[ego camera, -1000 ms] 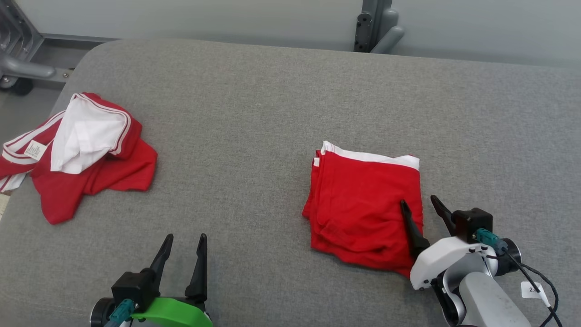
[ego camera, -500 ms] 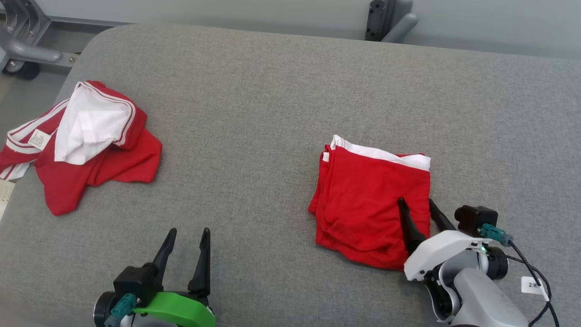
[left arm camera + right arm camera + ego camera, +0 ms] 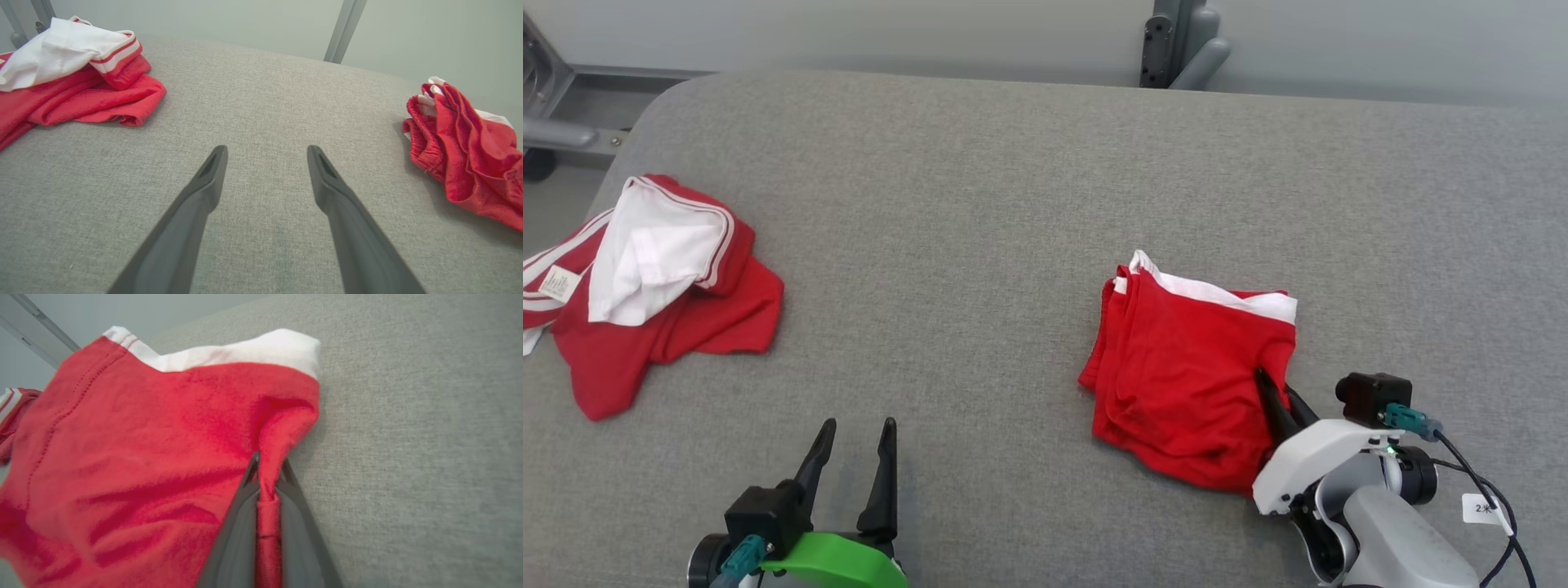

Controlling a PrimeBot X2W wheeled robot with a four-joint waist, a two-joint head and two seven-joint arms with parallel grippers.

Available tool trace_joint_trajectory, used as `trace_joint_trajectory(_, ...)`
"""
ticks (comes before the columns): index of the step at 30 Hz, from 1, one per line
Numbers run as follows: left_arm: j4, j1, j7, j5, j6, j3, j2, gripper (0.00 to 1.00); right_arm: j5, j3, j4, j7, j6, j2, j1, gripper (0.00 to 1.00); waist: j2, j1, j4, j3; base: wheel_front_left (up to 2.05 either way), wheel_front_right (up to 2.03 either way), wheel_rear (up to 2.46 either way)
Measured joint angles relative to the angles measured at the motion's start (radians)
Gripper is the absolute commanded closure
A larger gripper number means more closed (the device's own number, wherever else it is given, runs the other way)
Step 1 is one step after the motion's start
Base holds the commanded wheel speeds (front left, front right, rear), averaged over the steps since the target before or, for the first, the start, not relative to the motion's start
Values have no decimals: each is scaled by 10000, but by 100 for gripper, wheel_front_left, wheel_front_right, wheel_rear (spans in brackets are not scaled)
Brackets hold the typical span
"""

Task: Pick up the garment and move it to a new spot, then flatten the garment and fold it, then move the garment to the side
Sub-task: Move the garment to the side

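The folded red garment [image 3: 1188, 367] with a white band lies right of centre on the grey cushion; it also shows as red cloth [image 3: 135, 457] and at the right edge [image 3: 461, 151]. My right gripper [image 3: 1276, 390] is shut on the garment's near right edge, a pinched ridge of red cloth between its fingers [image 3: 241, 522]. My left gripper [image 3: 854, 445] stands open near the front edge with nothing between its fingers [image 3: 204, 192], well left of the garment.
A second red and white garment [image 3: 645, 286] lies crumpled at the cushion's left edge, also seen at upper left [image 3: 69, 85]. A grey metal post [image 3: 1176, 45] stands behind the cushion [image 3: 980, 212]. A metal frame [image 3: 556, 122] is at the far left.
My right gripper has shut on the folded garment's near right edge, bunching the cloth. The head camera has shifted a little. My left gripper has stayed open in place.
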Motion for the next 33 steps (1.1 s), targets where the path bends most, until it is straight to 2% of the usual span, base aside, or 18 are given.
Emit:
trace_joint_trajectory(9,36,284,0,107,0,4,2,0,21,548,855,2,4,-571,-197,100,0,0,-877,-463,0,0,0)
trace_joint_trajectory(15,-21,371,0,105,0,-48,0,0,119,577,940,2,4,-980,-331,100,0,0,-1713,-747,0,0,0)
trace_joint_trajectory(20,-79,407,0,54,0,-42,0,0,169,648,911,2,2,-1034,-248,100,0,0,-2591,-867,0,0,0)
trace_joint_trajectory(21,-111,379,0,54,0,-75,0,0,205,644,888,2,2,-1020,-218,100,0,0,-2985,-878,0,0,0)
trace_joint_trajectory(28,-176,59,0,98,0,-226,-4,0,188,713,621,2,2,-913,-179,100,0,0,-4393,-804,0,0,0)
trace_joint_trajectory(33,-165,-252,0,282,0,-420,-8,0,176,765,332,2,2,-876,-179,100,0,0,-5201,-599,0,0,0)
